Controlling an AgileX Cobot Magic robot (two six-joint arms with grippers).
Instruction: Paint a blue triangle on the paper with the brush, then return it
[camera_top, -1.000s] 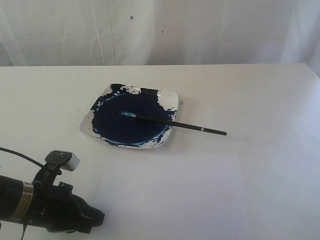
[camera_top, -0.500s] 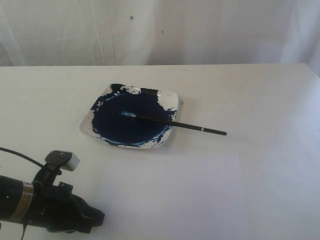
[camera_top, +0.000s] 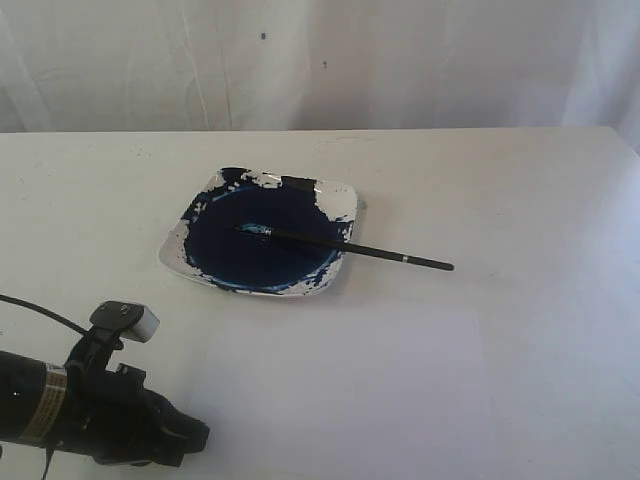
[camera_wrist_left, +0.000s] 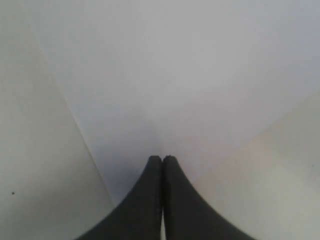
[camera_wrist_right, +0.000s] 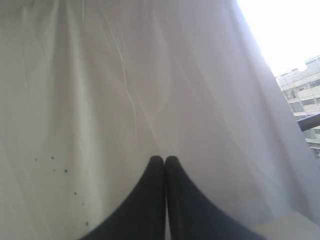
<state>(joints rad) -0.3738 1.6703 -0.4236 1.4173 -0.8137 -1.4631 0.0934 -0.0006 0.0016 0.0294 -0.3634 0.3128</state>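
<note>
On the white table (camera_top: 540, 200), I see the long thin black-handled paintbrush (camera_top: 350, 247) lying with its blue-stained tip in the square white dish (camera_top: 340, 200) of dark blue paint. Its handle crosses the dish's rim, and the far end reaches out over the tabletop. Nearer the camera, just beside the dish, lies the plain white rectangular sheet of paper (camera_top: 340, 390). My black left arm (camera_top: 100, 410) sits at the lower left, well apart from the paintbrush. My left gripper (camera_wrist_left: 162, 159) has its jaws pressed together, holding nothing, pointing at the paper. My right gripper (camera_wrist_right: 164, 159) is likewise closed and empty, facing a white curtain (camera_wrist_right: 100, 100).
</note>
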